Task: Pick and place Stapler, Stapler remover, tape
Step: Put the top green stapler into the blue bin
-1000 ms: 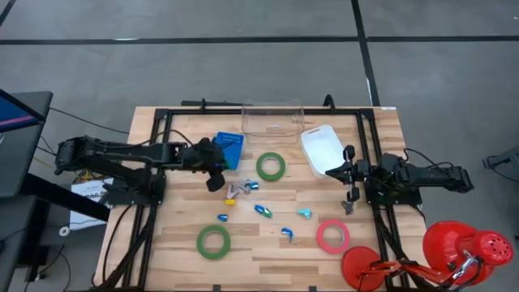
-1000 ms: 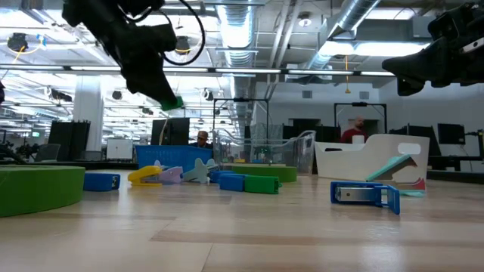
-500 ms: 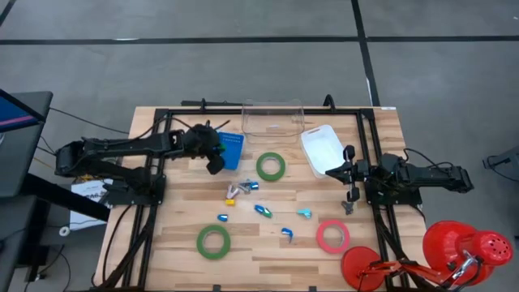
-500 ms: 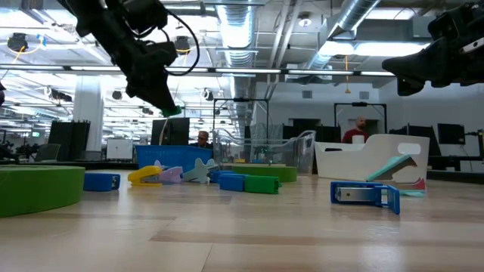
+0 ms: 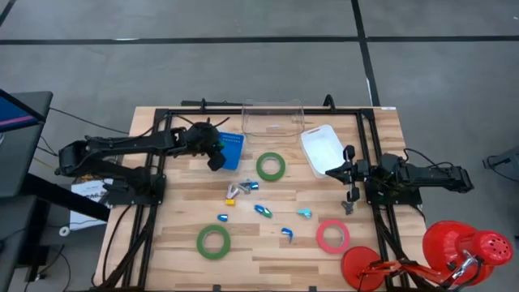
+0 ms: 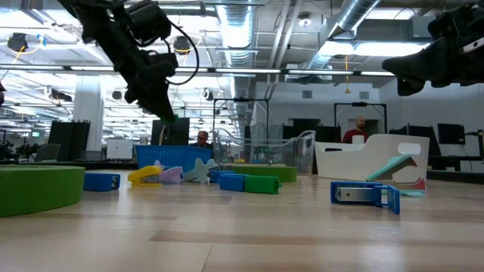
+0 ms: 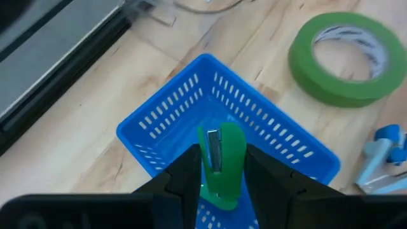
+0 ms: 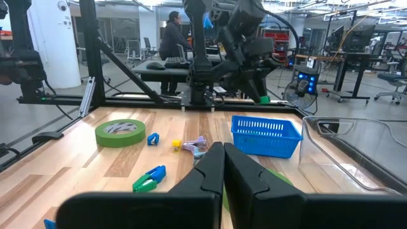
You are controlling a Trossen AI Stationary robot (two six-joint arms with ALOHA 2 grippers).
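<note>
the left gripper [image 7: 219,175] is held above the blue basket [image 7: 254,130], its fingers clamped on a small green stapler [image 7: 220,162] that stands upright between them. in the high view the basket [image 5: 231,149] lies at the back of the worktop [image 5: 268,247], left of a clear bin [image 5: 272,118] and a white tray [image 5: 322,146]. one green tape roll [image 5: 271,166] lies just right of the basket, a second green roll [image 5: 213,241] near the front edge, and a pinkish-red roll [image 5: 332,236] at front right. small blue and yellow items [image 5: 241,190] are scattered between the rolls. the right gripper [image 5: 350,173] is parked at the right side, fully closed on nothing.
</note>
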